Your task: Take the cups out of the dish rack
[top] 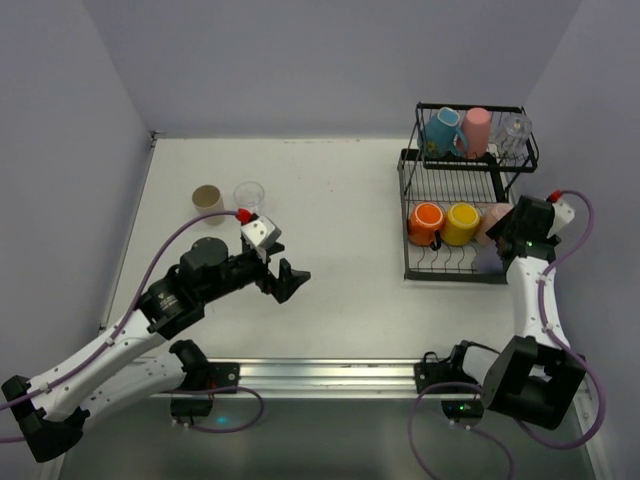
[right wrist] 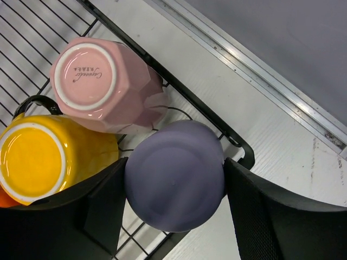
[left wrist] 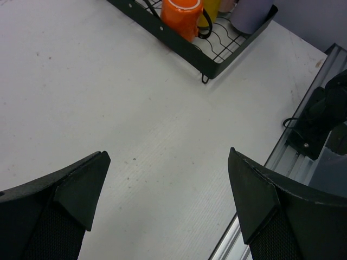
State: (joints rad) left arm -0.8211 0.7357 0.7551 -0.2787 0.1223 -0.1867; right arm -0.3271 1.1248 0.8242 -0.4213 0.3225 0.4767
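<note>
Lavender cup [right wrist: 174, 176], black rack [top: 440, 277]

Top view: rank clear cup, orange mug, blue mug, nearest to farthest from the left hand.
1. clear cup: on the table, just beyond the left hand.
2. orange mug: lower tray of the dish rack, off to the right.
3. blue mug: upper shelf, far right.

A: Rack status?
B: Black wire dish rack [top: 450, 278], right of frame. Top shelf: blue mug [top: 443, 130], pink cup [top: 477, 130], clear cup [top: 513, 133]. Lower tray: orange mug [top: 426, 222]; then, bases up, yellow mug [right wrist: 35, 160], faceted pink cup [right wrist: 103, 86], lavender cup [right wrist: 174, 174] at the tray corner.
A: Off-rack?
B: Beige cup [top: 207, 198] and second clear cup [top: 249, 194], upright on surface [top: 340, 200], upper left.
</note>
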